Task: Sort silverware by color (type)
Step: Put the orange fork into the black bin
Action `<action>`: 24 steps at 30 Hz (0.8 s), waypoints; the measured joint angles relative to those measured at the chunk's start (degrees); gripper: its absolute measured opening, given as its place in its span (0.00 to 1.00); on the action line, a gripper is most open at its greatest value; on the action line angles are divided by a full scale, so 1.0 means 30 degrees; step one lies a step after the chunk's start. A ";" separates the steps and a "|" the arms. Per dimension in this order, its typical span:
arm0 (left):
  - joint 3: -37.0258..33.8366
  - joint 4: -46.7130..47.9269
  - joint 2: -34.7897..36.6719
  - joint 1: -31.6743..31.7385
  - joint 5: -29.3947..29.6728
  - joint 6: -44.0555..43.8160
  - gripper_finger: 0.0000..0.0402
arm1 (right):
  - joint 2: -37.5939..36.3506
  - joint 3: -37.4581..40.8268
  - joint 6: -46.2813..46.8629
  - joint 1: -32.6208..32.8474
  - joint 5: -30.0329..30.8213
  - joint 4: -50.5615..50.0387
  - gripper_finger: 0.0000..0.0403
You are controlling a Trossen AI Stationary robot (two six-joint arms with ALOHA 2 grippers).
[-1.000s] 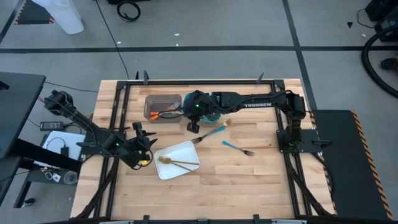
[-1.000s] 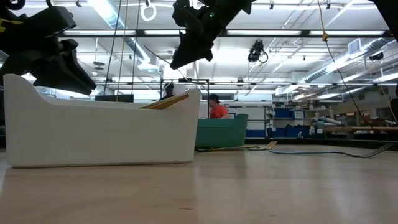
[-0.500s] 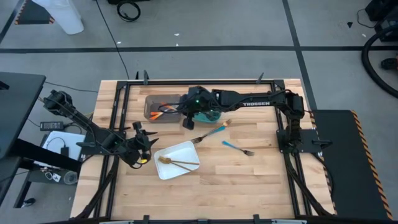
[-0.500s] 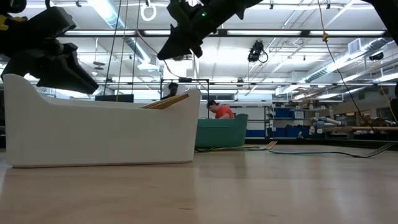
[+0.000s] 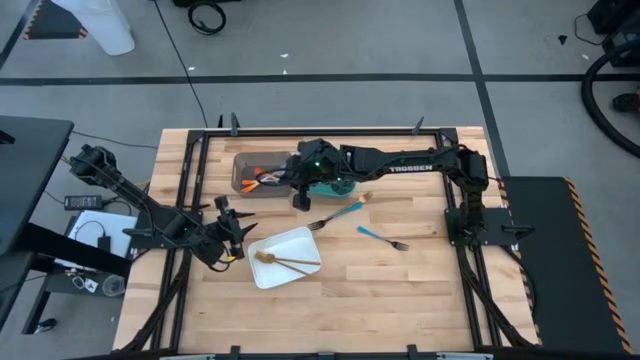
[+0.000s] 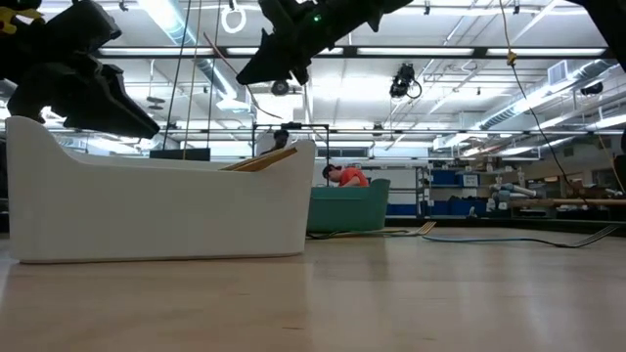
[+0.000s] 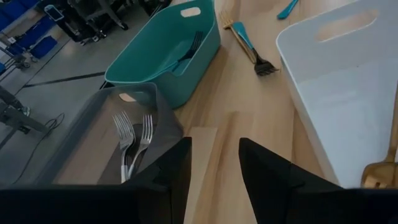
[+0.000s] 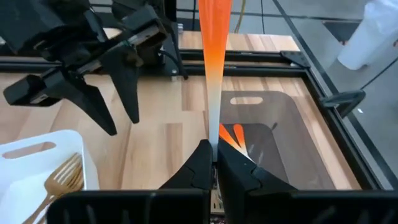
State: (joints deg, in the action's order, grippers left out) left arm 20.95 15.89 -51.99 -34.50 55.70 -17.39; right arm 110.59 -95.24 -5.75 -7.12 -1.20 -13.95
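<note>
My right gripper (image 5: 288, 180) reaches in from the table's right, over the grey bin (image 5: 245, 162), and is shut on an orange-handled piece of silverware (image 8: 214, 56). Other orange-handled pieces (image 8: 235, 134) lie in that bin. The teal bin (image 5: 338, 186) stands under my right arm. A teal fork (image 5: 340, 212) and another teal fork (image 5: 383, 238) lie on the table. Gold pieces (image 5: 282, 263) lie in the white tray (image 5: 300, 240). My left gripper (image 5: 230, 238) hangs open just left of the tray, with nothing between its fingers. My right gripper pinches the piece's silver end (image 8: 213, 138) between its two fingers. The fingers slant down from the table's right toward its left and lie along the piece. The orange handle sticks out beyond the fingertips, clear above the grey bin.
A gold piece (image 5: 362, 198) lies beside the nearer teal fork. The left wrist view shows two silver fork heads (image 7: 134, 134) in the grey bin and a dark fork (image 7: 189, 50) in the teal bin. Bare wood lies near and right of the tray.
My right gripper has tipped upward and swung its fingers toward the table's left, carrying the orange-handled piece farther over the grey bin. It has stayed shut on it. My left gripper has turned a little in place.
</note>
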 joint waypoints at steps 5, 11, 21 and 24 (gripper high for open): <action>0.0008 -0.0651 0.0000 0.0000 -0.0103 -0.0007 0.35 | 0.0000 0.0569 -0.0158 0.0223 -0.0064 0.1228 0.05; 0.0015 -0.0940 0.0000 0.0120 -0.0575 -0.0488 0.35 | -0.0007 0.1397 -0.0500 0.0295 -0.0339 0.3029 0.05; 0.0015 -0.3712 -0.0005 0.2296 -0.3150 0.0980 0.35 | -0.0029 0.1572 -0.1287 0.0222 -0.3475 0.4088 0.05; 0.0015 -0.4611 -0.0007 0.2645 -0.3155 0.1406 0.35 | -0.0029 0.1572 -0.1382 0.0229 -0.3503 0.3903 0.05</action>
State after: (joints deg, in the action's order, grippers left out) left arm 20.99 2.06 -52.01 -26.57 46.24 -13.17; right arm 110.50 -90.52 -9.89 -6.44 -11.70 -2.24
